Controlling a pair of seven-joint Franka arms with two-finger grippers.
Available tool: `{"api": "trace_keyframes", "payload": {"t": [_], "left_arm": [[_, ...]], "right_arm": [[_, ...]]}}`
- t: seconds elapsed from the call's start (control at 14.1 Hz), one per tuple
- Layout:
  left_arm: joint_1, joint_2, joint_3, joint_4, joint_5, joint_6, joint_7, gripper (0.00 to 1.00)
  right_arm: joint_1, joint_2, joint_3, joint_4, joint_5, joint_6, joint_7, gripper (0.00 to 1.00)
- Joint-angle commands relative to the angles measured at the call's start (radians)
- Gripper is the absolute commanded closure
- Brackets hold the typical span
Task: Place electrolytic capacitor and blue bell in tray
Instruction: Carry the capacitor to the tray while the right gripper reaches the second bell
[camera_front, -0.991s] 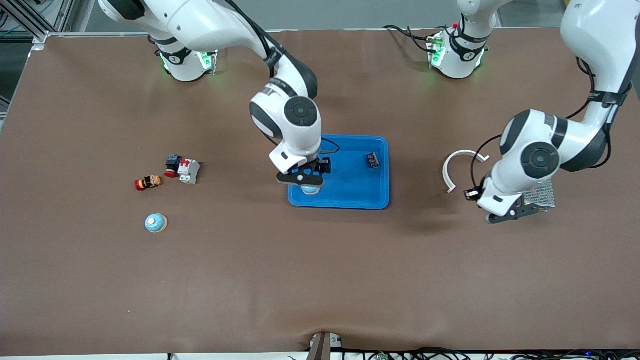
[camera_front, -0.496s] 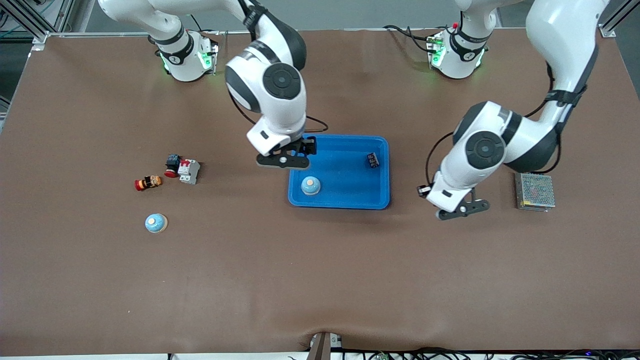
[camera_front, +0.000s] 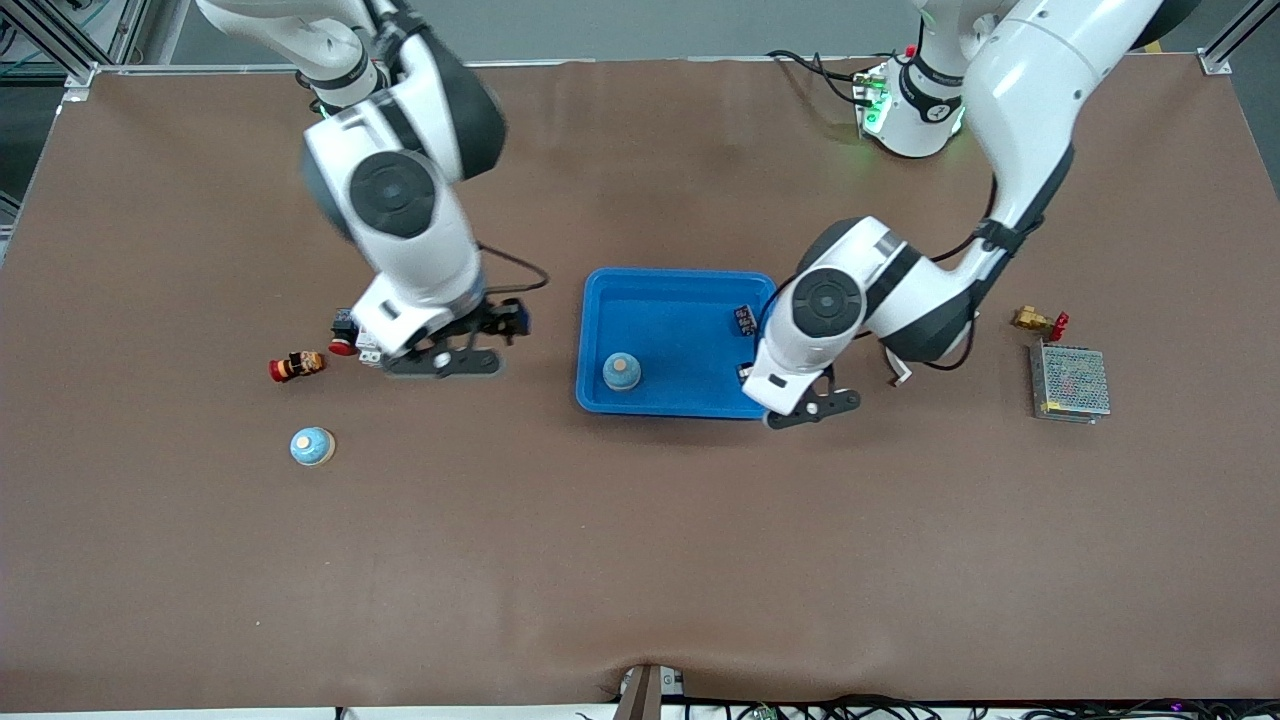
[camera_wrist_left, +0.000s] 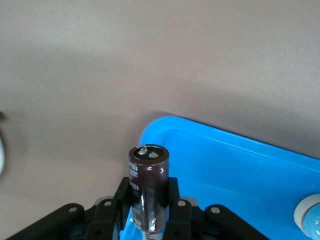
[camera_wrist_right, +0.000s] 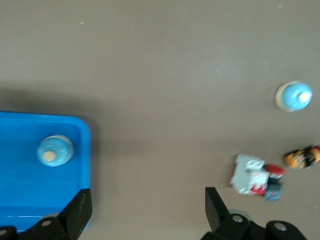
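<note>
1. The blue tray (camera_front: 680, 300) sits mid-table.
2. A blue bell (camera_front: 621, 371) rests inside the tray, in the corner nearest the front camera toward the right arm's end.
3. A small dark part (camera_front: 746, 320) lies in the tray by the rim toward the left arm's end.
4. The left gripper (camera_front: 812, 408) hangs over the tray's corner, clamped on a brown capacitor (camera_wrist_left: 148, 186) held upright.
5. The right gripper (camera_front: 443, 360) hovers over bare table between the tray and a white breaker (camera_front: 372, 340), fingers spread wide, holding nothing.
6. A second blue bell (camera_front: 311, 445) sits on the table, nearer the front camera than the breaker.
</note>
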Motion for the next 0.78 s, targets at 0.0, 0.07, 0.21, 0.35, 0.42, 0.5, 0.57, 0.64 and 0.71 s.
{"api": "trace_keyframes", "payload": {"t": [0.0,0.07,0.21,0.35,0.42,0.5,0.57,0.64,0.71], "left_arm": [[-0.051,0.038,0.01,0.068,0.023,-0.027,-0.042,1.0],[-0.055,0.038,0.012,0.068,0.024,-0.027,-0.043,1.0],[-0.057,0.049,0.012,0.068,0.024,-0.027,-0.051,1.0],[-0.057,0.067,0.012,0.068,0.026,-0.027,-0.053,1.0],[-0.063,0.076,0.012,0.068,0.028,-0.024,-0.054,1.0],[-0.08,0.08,0.012,0.068,0.029,-0.024,-0.057,1.0],[-0.084,0.081,0.018,0.07,0.028,-0.024,-0.071,1.0],[-0.089,0.081,0.018,0.07,0.028,-0.024,-0.085,1.0],[-0.091,0.081,0.018,0.07,0.029,-0.024,-0.088,1.0]], "right_arm": [[-0.109,-0.02,0.015,-0.021,0.022,0.003,-0.156,0.0],[-0.135,-0.018,0.013,-0.021,0.022,0.007,-0.199,0.0],[-0.181,-0.011,0.011,-0.019,0.02,0.024,-0.275,0.0],[-0.234,-0.005,0.011,-0.019,0.02,0.053,-0.369,0.0],[-0.257,0.006,0.01,-0.021,0.02,0.07,-0.409,0.0],[-0.273,0.015,0.01,-0.019,0.02,0.081,-0.434,0.0],[-0.29,0.029,0.008,-0.021,0.02,0.098,-0.458,0.0],[-0.312,0.041,0.008,-0.021,0.019,0.115,-0.49,0.0],[-0.333,0.051,0.008,-0.019,0.02,0.128,-0.53,0.0]]}}
